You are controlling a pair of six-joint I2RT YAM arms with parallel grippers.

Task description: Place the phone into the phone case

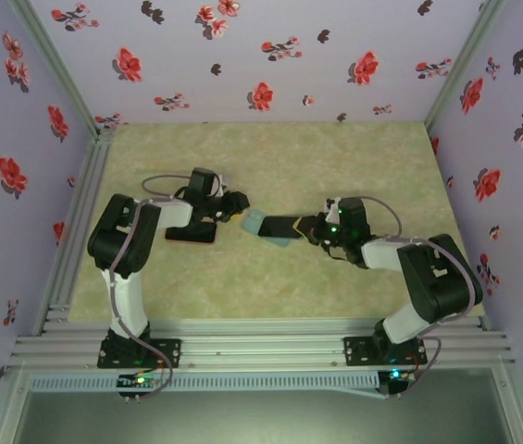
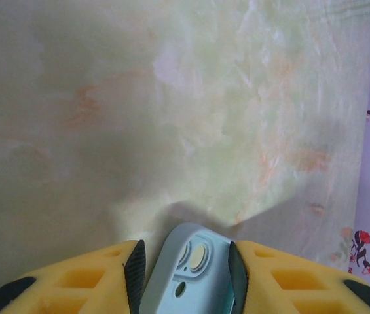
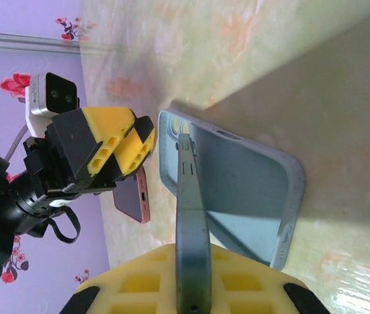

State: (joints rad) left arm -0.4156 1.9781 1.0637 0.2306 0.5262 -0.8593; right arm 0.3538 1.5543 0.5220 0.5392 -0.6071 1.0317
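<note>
The light blue phone case (image 1: 254, 220) lies on the table's middle, open side up. Its camera-cutout end (image 2: 201, 252) sits between the pads of my left gripper (image 2: 185, 275), which is part open. The dark phone (image 1: 281, 226) is held by one end in my right gripper (image 1: 309, 228), which is shut on it. In the right wrist view the phone (image 3: 188, 216) stands tilted over the case (image 3: 250, 176), its far tip down at the case's camera end, close to my left gripper (image 3: 142, 147).
A second phone with a pink-red rim (image 1: 192, 233) lies on the table under the left arm's wrist, also seen from the right wrist (image 3: 134, 199). Flowered walls close in the marbled table (image 1: 270, 287) on three sides.
</note>
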